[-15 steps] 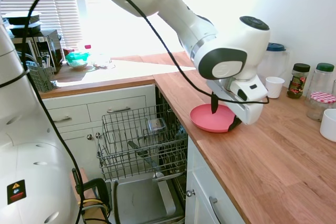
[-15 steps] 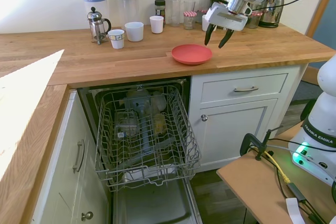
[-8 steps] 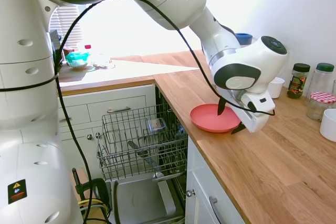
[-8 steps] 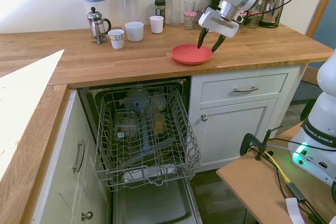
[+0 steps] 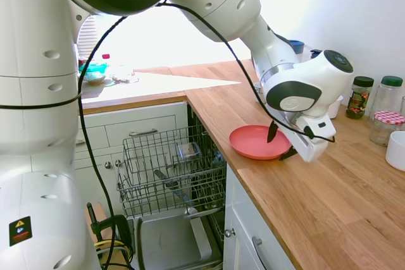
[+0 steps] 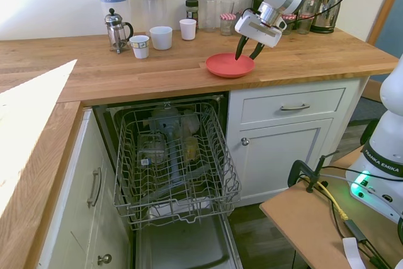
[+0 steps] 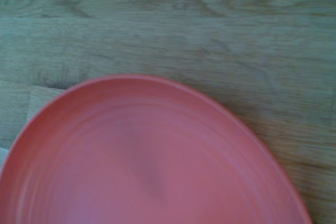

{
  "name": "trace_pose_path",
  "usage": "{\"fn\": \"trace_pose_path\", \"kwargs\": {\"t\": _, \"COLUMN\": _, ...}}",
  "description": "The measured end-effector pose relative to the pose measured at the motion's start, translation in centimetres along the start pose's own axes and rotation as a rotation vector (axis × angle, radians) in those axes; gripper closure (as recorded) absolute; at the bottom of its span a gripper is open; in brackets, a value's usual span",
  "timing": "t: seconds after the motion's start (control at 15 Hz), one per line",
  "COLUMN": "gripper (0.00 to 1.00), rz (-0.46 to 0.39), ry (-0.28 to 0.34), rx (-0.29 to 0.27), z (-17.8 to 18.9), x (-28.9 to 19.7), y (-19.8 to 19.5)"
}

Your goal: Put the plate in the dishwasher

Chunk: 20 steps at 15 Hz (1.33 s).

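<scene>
Wooden counter, plate rim between spread gripper fingers.

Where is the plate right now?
The plate lies flat on the wooden counter near its front edge, above the white drawer, just right of the open dishwasher. The gripper stands open over its far rim.

— What's different from a second ago?
— The pincer is lower now. It hung above the counter beside the plate; now its spread fingers straddle the plate's far rim, one tip over the dish.
— And the arm?
— It has swung toward the dishwasher side, wrist tilted more steeply.
</scene>
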<state>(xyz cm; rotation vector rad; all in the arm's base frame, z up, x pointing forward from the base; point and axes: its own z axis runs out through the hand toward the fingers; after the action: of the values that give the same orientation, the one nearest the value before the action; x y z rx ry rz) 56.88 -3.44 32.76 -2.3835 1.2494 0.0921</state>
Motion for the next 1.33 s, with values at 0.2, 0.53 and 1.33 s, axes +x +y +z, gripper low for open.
{"fn": "trace_pose_path", "kwargs": {"t": 0.2, "gripper": 1.0, "rz": 0.0, "ry": -0.004, "rx": -0.001, "z": 0.1, "x": 0.1, "y": -0.2}}
{"fn": "trace_pose_path", "kwargs": {"t": 0.53, "gripper": 1.0, "rz": 0.005, "ry": -0.015, "rx": -0.01, "z": 0.6, "x": 0.7, "y": -0.4}}
{"fn": "trace_pose_path", "kwargs": {"t": 1.33, "gripper": 1.0, "rz": -0.039, "ry": 0.034, "rx": 0.0, "z": 1.1, "x": -2.0, "y": -3.9}}
